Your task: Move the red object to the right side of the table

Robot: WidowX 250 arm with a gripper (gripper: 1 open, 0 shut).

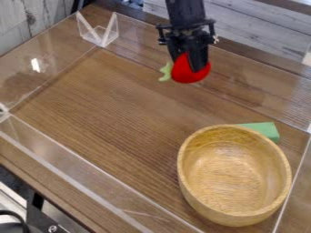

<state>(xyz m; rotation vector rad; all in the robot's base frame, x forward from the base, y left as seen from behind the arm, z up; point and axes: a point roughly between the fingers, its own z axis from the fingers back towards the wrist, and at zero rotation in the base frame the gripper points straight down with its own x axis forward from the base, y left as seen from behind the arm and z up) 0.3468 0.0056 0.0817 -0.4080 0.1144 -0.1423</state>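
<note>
The red object (188, 70), a small round red toy fruit with a green leaf at its left, hangs just above the dark wood-grain table (109, 109) near the far wall. My black gripper (191, 58) comes down on it from above and is shut on it, its fingers covering the fruit's top. The arm rises out of the frame's upper edge.
A large light wooden bowl (235, 175) stands at the front right. A flat green piece (261, 131) lies just behind it. Clear acrylic walls (49, 45) edge the table, with a folded clear piece (96, 30) at the far left.
</note>
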